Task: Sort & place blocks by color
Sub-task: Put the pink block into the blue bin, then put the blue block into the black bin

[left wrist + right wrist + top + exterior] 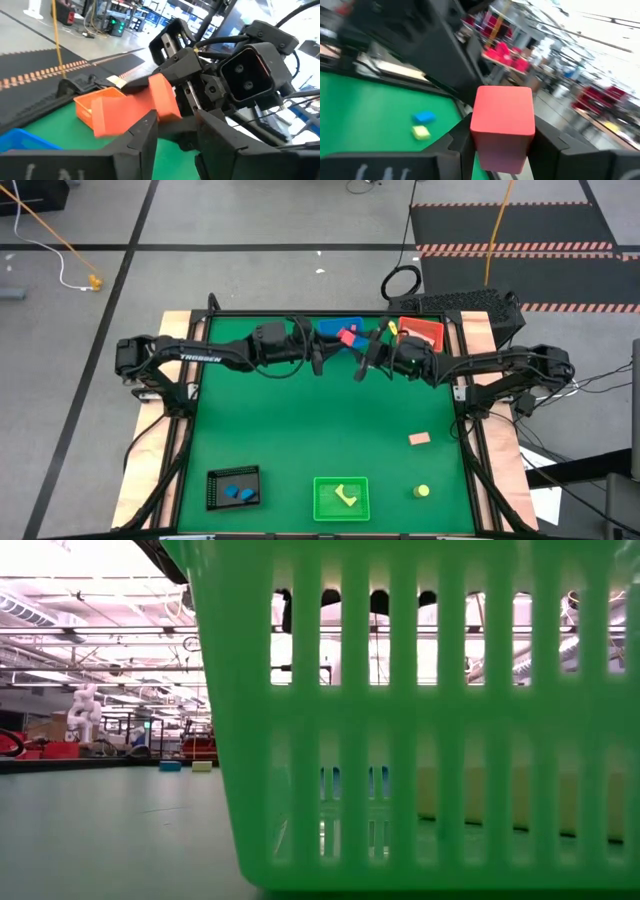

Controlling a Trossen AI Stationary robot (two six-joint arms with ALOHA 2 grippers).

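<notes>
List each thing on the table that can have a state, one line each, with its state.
Left end effector: open, beside red block.
Right end effector: shut on red block.
Black tray: holds two blue blocks.
Green tray: holds yellow piece.
Tan block: loose on mat.
Yellow cylinder: loose on mat.

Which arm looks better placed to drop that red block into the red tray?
The right arm, probably. Its end effector is shut on the red block, and the red tray sits on its side of the table.
</notes>
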